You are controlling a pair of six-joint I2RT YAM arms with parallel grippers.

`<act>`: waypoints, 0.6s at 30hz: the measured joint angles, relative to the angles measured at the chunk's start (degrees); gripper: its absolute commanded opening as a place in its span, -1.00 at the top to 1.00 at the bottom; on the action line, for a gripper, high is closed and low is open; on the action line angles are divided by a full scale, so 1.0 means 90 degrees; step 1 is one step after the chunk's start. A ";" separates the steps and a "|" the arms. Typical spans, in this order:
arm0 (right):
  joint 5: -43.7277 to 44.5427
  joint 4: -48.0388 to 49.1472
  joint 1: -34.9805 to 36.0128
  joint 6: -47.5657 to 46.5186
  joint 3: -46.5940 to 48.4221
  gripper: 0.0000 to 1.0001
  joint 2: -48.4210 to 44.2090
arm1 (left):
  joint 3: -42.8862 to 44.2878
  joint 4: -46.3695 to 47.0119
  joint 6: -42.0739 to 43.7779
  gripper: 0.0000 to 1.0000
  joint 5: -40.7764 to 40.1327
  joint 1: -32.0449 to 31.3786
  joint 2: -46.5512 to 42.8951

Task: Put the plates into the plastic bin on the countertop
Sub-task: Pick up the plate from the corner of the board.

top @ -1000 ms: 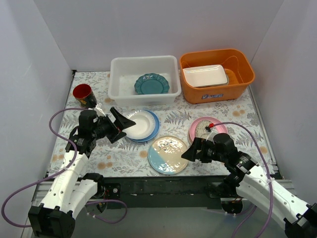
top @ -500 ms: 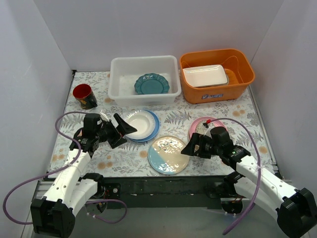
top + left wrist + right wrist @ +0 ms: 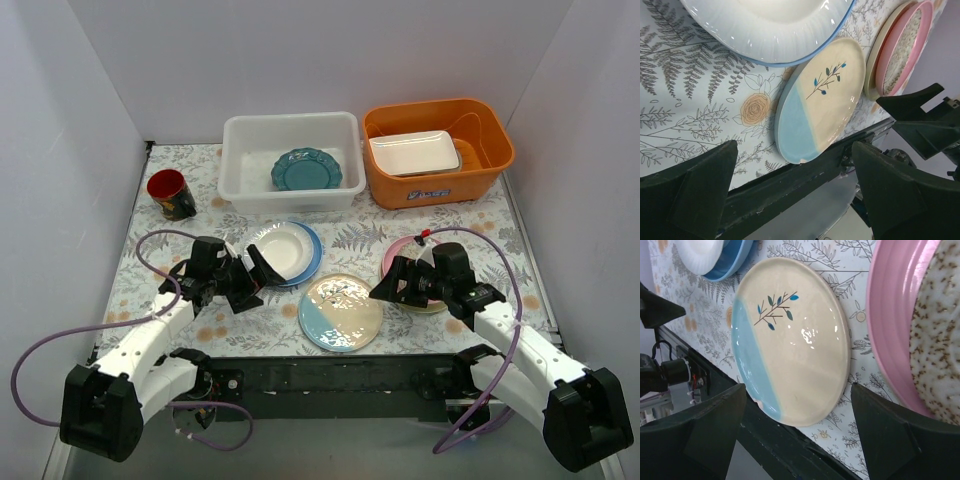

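Left hand is hovering wide open at centre left, just beside the white plate. Right hand is hanging wide open at lower right, between cream plate and pink plate.

The left gripper holds nothing, its jaws spread wide to the left of a cream-and-blue leaf plate lying flat on the tabletop. Just above it, a white plate sits in a blue plate. At upper right, a speckled plate rests in a pink plate, with the right gripper below them.
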 measured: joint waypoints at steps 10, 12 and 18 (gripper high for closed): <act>-0.0432 0.0308 0.0000 0.0002 -0.0146 -0.46 0.0015 | -0.0114 0.0629 -0.0328 -0.95 -0.0435 -0.1032 0.0780; -0.0427 0.0299 0.0000 -0.0002 -0.0255 -0.40 0.0019 | -0.0206 0.0787 -0.0413 -0.94 -0.0464 -0.1095 0.0860; -0.0226 0.0187 0.0000 -0.0002 -0.0508 -0.34 0.0010 | -0.0391 0.1258 -0.0716 -0.93 -0.0508 -0.1292 0.1105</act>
